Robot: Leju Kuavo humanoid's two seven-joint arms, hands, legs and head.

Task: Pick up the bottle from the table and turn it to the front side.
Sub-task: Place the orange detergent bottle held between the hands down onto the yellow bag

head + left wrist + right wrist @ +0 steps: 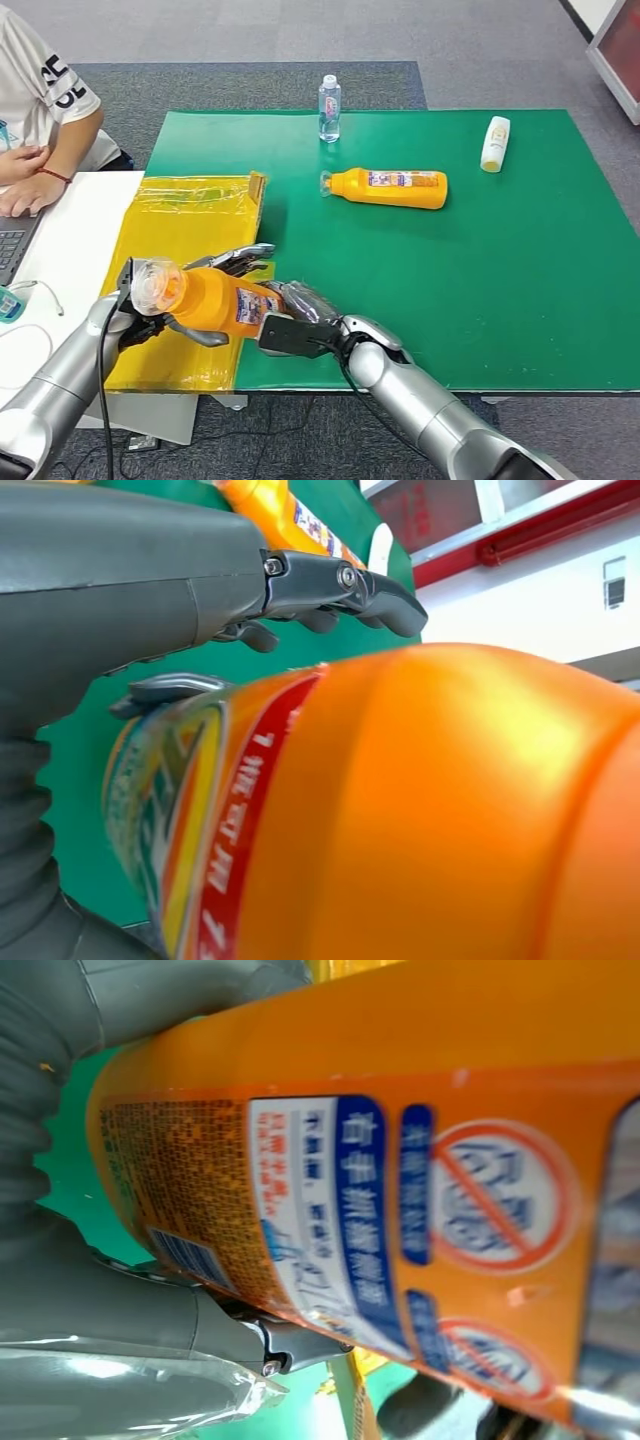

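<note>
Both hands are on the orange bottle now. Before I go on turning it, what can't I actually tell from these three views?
- Held bottle: its base, in the head view, is hidden by the right hand.
- Its label text: blurred in the left wrist view, too close.
- Left hand: its grip under the bottle is hidden by the bottle.
- Second orange bottle, lying on the green mat: label print too small.
- Person: cut off by the head view's edge.

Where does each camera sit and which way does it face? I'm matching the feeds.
Head view: high, looking forward and down at the green table; both silver arms, left hand, right hand.
Left wrist view: behind the left hand, against the held orange bottle.
Right wrist view: behind the right hand, facing the bottle's label.
All share that bottle.
</note>
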